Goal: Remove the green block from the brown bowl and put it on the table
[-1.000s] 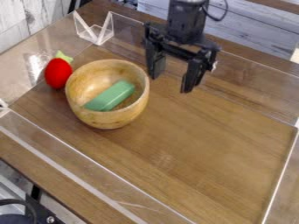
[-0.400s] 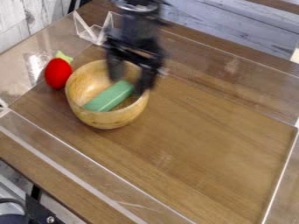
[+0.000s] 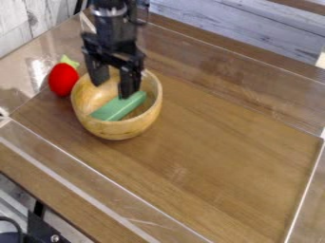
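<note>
While poised over the bowl: black two-fingered robot gripper (image 3: 112, 80), pointing straight down, fingers (image 3: 131, 81) spread apart, nothing held between them. Directly beneath the fingertips: one flat, elongated light-green rectangular block (image 3: 122, 106), plain and unmarked, lying tilted against the inner wall of one round light-brown wooden bowl (image 3: 117, 121) with thick walls and visible grain. Block wholly inside the bowl, upper end near the right-hand finger, lower end toward the bowl's near side; contact between fingertips and block not discernible. Left of the fingers, just beside the bowl's outer wall: one red round toy with a green top (image 3: 64, 79). Under and around everything: one brown wood-grain tabletop (image 3: 216, 142), edged by a low clear acrylic border (image 3: 76, 195). Behind the fingers, near the far edge: one small clear acrylic stand (image 3: 79, 21), largely hidden by the arm.
</note>
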